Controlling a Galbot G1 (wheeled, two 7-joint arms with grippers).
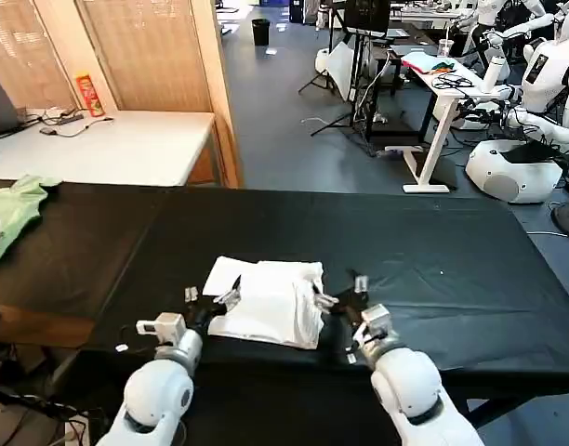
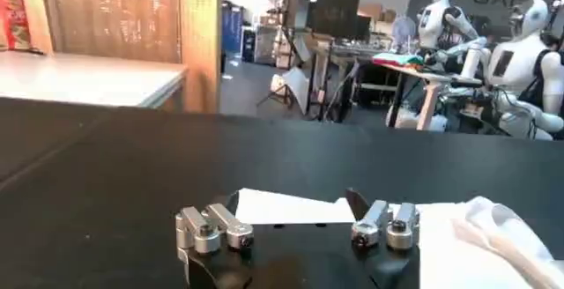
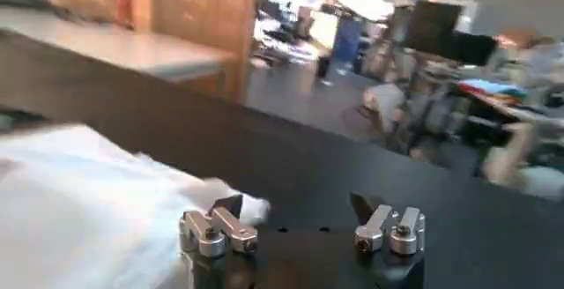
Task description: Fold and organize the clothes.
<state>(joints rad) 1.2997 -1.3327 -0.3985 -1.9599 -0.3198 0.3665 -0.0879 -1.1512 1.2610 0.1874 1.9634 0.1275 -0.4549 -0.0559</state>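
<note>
The clothes, a white T-shirt [image 1: 271, 302], lie folded into a rumpled rectangle on the black table [image 1: 433, 242], close to its front edge. My left gripper [image 1: 212, 295] is low at the shirt's left edge and open, one fingertip against the cloth. In the left wrist view the shirt [image 2: 282, 209] lies flat just beyond the left gripper [image 2: 297, 203], with a bunched fold to one side. My right gripper [image 1: 344, 290] is open at the shirt's right edge. In the right wrist view the shirt [image 3: 79, 203] reaches one finger of the right gripper [image 3: 296, 204], with bare table between the fingers.
A light green garment [image 1: 15, 209] lies at the table's far left edge. Behind it stands a white table [image 1: 108, 144] with a red can [image 1: 89, 93] and cables. Other robots and a desk [image 1: 443, 74] are in the room at the back right.
</note>
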